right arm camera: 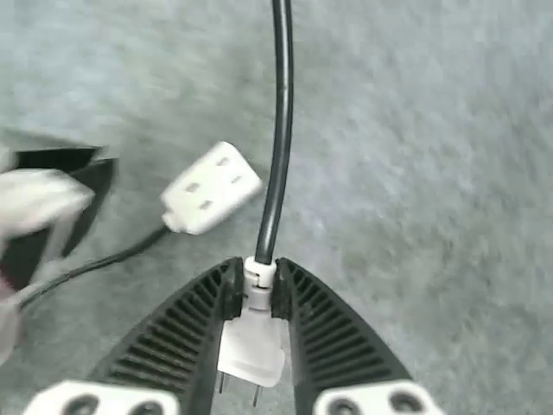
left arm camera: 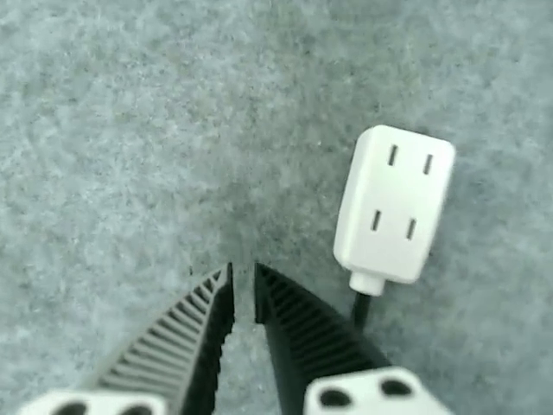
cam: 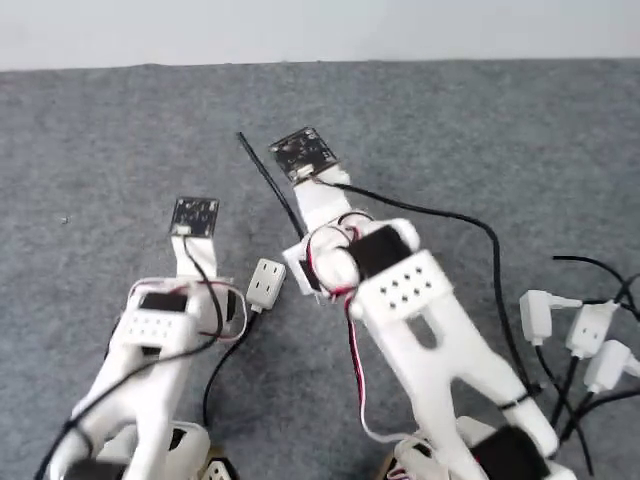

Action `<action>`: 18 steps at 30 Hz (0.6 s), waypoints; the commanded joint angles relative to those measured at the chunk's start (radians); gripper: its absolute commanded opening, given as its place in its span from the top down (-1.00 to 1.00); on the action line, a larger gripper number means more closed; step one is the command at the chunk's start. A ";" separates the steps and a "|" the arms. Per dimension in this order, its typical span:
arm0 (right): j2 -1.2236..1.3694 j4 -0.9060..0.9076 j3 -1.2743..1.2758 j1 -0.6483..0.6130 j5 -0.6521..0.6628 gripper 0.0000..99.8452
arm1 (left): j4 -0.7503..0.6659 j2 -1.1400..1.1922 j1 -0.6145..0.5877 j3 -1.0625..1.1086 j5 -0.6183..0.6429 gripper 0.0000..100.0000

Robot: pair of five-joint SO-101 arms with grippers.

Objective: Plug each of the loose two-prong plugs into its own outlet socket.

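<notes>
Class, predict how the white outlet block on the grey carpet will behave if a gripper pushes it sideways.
The outlet block lies flat, so it will probably slide rather than tip. The fuzzy carpet may drag on it. Its thin cord will likely make it pivot.

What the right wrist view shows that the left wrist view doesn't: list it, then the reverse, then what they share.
Right wrist view, not the left: the right hand shut on a white two-prong plug, prongs toward the wrist, its black cord running off over the carpet. Left wrist view, not the right: the left hand close up, closed on nothing. Both: the white outlet block with its own black lead, lying on the grey carpet.
</notes>
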 commanded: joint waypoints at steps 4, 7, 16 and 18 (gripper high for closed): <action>-0.113 0.024 -0.006 -0.096 0.015 0.98 | 0.127 0.321 -0.031 -0.295 -0.166 0.97; -0.107 0.015 0.005 -0.099 0.014 0.98 | 0.140 0.330 -0.028 -0.303 -0.199 0.97; -0.045 -0.071 0.087 -0.101 0.018 0.98 | 0.066 -0.009 0.063 -0.028 -0.367 0.98; -0.047 -0.070 0.089 -0.101 0.018 0.98 | 0.054 -0.103 0.086 0.038 -0.370 0.97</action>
